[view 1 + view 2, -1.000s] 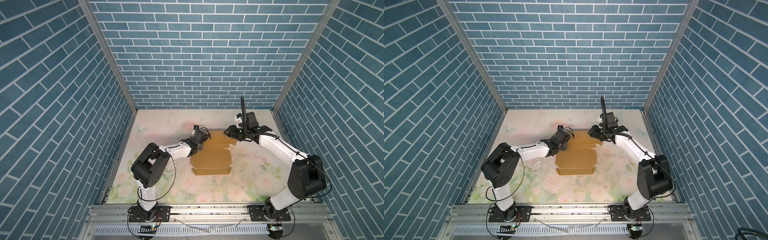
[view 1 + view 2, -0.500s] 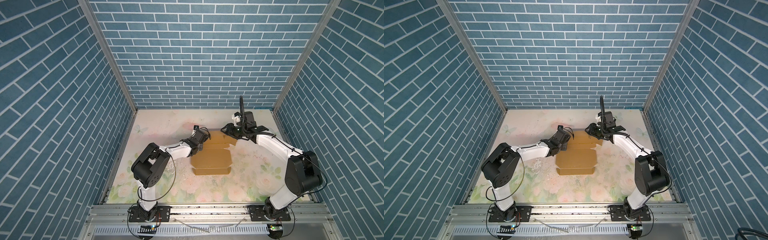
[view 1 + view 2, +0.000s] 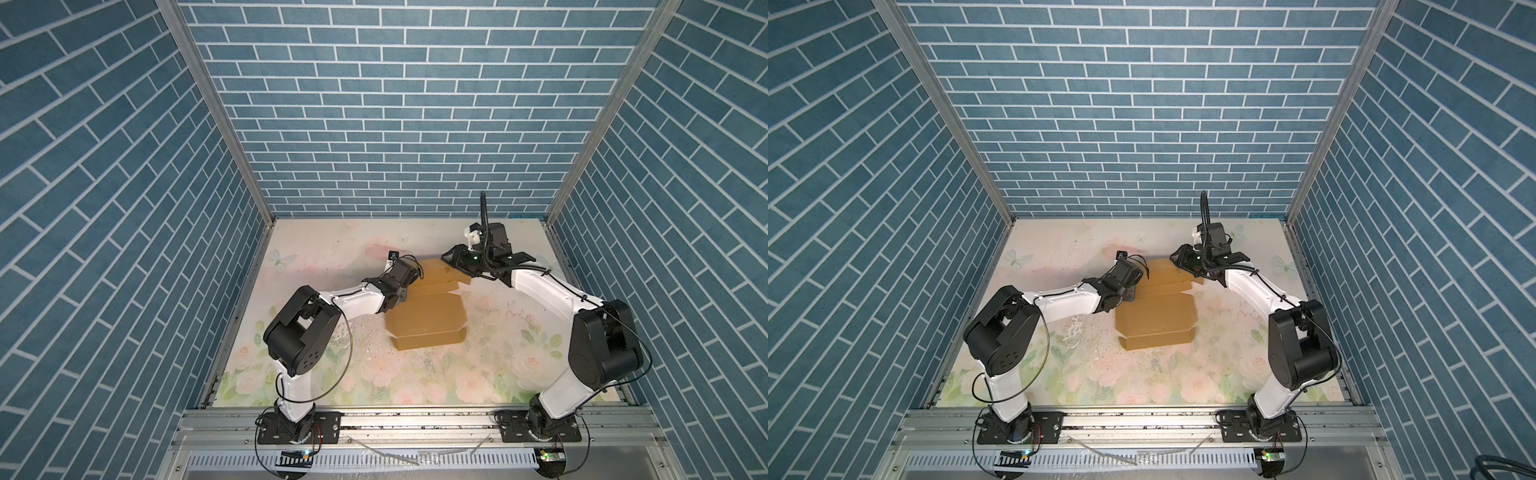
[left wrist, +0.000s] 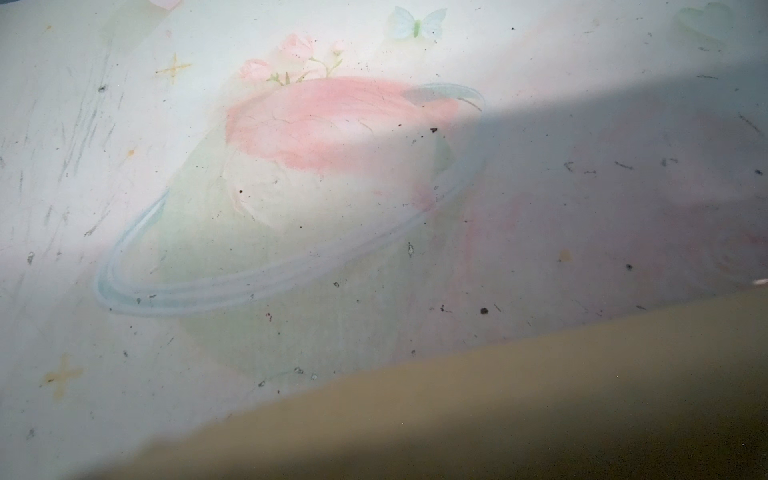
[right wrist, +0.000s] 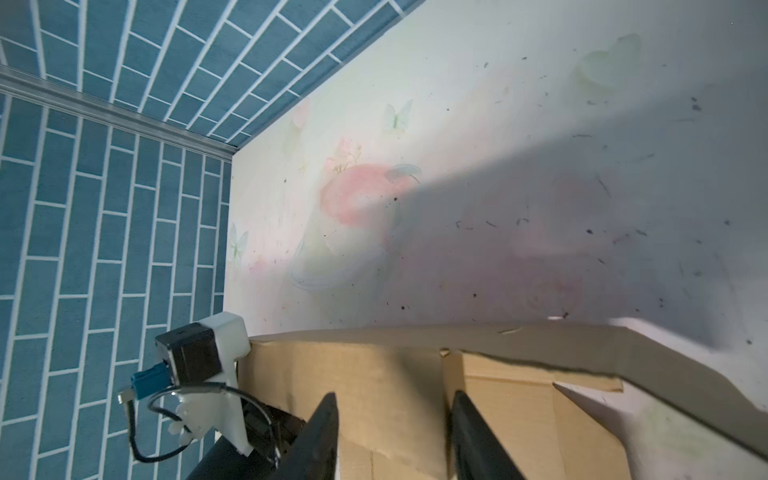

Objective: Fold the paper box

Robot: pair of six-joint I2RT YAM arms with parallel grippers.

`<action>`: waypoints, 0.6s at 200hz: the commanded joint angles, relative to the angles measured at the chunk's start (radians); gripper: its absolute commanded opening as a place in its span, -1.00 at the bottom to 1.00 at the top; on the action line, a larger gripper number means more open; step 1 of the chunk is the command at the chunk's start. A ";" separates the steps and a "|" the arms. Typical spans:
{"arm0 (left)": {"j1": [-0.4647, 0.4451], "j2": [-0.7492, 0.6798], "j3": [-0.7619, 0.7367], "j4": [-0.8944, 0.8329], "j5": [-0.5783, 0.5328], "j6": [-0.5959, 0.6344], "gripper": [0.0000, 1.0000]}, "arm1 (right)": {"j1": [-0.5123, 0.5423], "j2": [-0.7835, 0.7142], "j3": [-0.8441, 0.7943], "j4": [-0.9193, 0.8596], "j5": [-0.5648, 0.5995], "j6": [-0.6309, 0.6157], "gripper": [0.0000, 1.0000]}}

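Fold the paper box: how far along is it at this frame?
Partway. Done: the paper box shows a creased wall at its near end and raised panels at the far end. In hand: the left pincer sits at its far left edge, the open right pincer over a far panel. Remaining: tucking flaps, closing it.

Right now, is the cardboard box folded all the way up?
Not yet, only partly folded. In both top views the box has its far flaps raised and uneven, not tucked in.
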 commanded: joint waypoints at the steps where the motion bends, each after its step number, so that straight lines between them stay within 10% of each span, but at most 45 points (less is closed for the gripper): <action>1: -0.008 0.031 0.012 -0.076 0.013 -0.004 -0.72 | -0.001 -0.095 -0.037 -0.095 0.057 -0.067 -0.08; 120: 0.040 0.025 0.039 -0.170 0.119 0.001 -0.71 | -0.019 -0.201 -0.199 -0.191 0.113 -0.237 0.04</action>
